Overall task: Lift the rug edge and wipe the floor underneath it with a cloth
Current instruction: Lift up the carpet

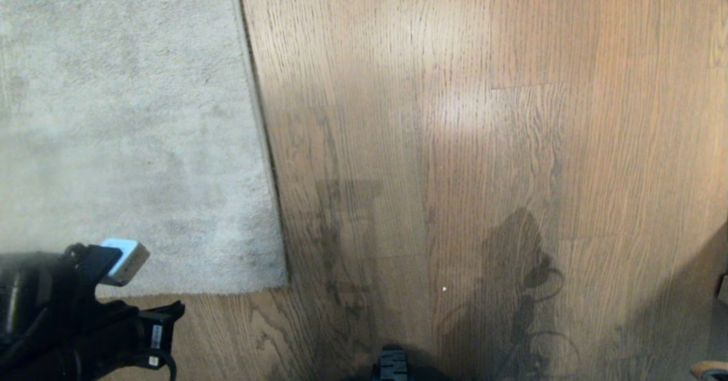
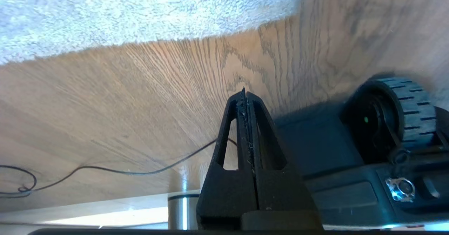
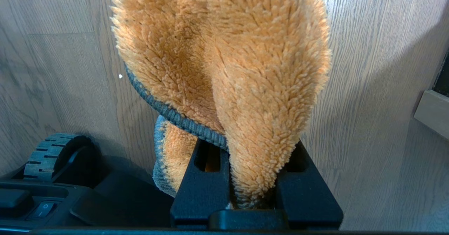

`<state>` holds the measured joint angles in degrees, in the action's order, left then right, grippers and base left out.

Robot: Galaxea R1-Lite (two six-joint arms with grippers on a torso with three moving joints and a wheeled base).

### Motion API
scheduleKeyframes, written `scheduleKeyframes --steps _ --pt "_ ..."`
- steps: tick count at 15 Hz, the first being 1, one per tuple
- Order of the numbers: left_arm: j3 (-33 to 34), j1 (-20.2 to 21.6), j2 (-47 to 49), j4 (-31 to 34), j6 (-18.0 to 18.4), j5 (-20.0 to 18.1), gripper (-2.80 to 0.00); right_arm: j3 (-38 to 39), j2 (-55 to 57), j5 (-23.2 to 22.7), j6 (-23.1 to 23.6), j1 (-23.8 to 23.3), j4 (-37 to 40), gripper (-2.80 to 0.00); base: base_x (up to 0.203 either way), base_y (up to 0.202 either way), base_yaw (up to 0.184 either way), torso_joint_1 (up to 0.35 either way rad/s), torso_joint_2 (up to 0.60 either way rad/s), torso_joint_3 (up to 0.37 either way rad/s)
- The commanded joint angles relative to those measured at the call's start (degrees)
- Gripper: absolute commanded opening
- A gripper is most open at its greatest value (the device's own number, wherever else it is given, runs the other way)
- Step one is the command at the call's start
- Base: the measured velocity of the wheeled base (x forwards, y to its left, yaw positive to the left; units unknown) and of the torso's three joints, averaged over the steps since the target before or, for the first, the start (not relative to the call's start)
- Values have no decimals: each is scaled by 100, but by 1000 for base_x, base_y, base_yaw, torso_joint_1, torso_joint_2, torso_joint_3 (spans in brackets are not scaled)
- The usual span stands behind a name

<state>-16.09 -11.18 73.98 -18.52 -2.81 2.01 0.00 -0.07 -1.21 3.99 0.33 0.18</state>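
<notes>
Rug edge (image 1: pixel 263 136) lies flat on the floor (image 1: pixel 466 142), running from 12 o'clock down to a corner at about 8 o'clock in my head view. My left gripper (image 2: pixel 245 92) is empty, fingers pressed together, hovering over bare planks just short of the rug's near hem; left arm sits at 8 o'clock. My right gripper (image 3: pixel 250 179) is pinching the cloth (image 3: pixel 224 70), orange pile with grey trim, held above the floor beside my base.
</notes>
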Motion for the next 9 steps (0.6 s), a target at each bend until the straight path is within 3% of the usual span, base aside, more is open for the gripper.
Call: scheduleKeyframes --steps 1,5,9 --pt "0 -7 376 -20 -2 41 -280 0 7 -2 6 2 -1 -280 0 0 0 0 0 0" --pt "-50 -18 879 -184 0 47 -280 0 7 -2 6 2 -1 -280 0 0 0 0 0 0" --pt "-52 -7 1467 -864 4 150 -280 0 7 -2 6 9 -1 -280 0 0 0 0 0 0"
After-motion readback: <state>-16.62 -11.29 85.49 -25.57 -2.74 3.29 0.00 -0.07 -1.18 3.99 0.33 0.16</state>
